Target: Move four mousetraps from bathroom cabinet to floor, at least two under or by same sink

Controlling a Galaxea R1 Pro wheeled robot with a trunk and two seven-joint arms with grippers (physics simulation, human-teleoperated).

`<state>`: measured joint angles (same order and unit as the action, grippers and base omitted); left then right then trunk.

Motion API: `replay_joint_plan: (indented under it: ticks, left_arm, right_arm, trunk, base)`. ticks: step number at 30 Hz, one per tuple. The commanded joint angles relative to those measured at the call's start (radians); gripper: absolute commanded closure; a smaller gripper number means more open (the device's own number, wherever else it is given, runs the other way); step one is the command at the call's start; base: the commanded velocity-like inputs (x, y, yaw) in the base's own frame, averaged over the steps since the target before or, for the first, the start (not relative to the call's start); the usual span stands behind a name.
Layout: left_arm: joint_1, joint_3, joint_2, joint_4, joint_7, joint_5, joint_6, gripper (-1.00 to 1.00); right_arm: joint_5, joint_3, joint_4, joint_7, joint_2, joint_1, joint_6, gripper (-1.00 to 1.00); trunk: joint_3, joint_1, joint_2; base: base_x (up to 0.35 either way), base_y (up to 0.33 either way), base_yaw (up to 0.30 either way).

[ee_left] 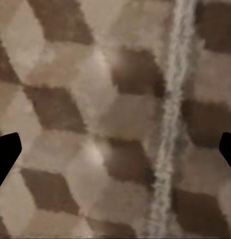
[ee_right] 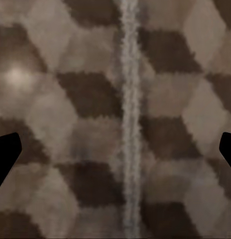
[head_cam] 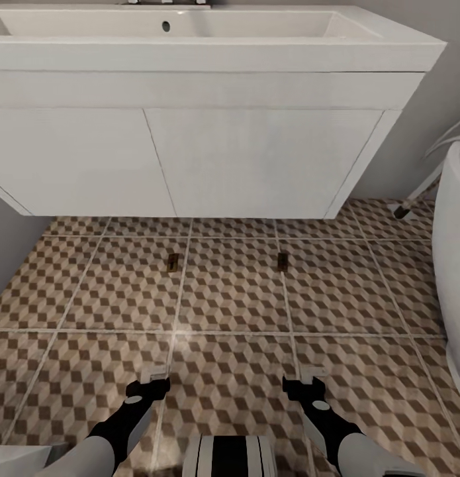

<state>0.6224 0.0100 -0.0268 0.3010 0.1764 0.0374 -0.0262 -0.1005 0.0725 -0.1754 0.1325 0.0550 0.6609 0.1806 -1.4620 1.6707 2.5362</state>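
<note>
Mousetraps lie on the bathroom floor [head_cam: 230,298], two of them, small tan boards with dark wire. One mousetrap [head_cam: 171,263] sits just in front of the white sink cabinet [head_cam: 190,159], below the seam between its two doors. The second mousetrap [head_cam: 282,262] lies level with it, further toward the cabinet's right end, on a pale grout line. The two are well apart. The cabinet hangs off the floor and carries a white basin [head_cam: 170,26] on top. A white curved fixture [head_cam: 455,265] stands beside the cabinet's right end. Nearer the robot than the traps, the left gripper [head_cam: 153,379] and the right gripper [head_cam: 304,376] hang over the cube-patterned tiles. Each wrist camera shows dark fingertips [ee_left: 6,154] [ee_right: 6,154] spread wide, with nothing but tile between them: both claws are released.
</note>
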Motion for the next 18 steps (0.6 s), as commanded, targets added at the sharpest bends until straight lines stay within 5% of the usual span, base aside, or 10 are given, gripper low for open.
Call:
replay_joint_plan:
  ticks: [1,18]
  left_arm:
    - [0.000,0.001,0.000,-0.001,0.003,0.004,-0.003,-1.00]
    - [0.000,-0.001,0.000,0.000,0.004,0.004,-0.019,-1.00]
  right_arm:
    - [-0.011,0.007,0.001,0.003,0.001,0.000,0.003,-1.00]
    - [-0.014,0.008,-0.008,0.003,0.003,0.000,0.003,-1.00]
  trunk:
    - [-0.001,0.000,0.000]
    - [-0.001,0.000,0.000]
  base:
    - [-0.121,0.000,0.000]
    - [-0.030,0.000,0.000]
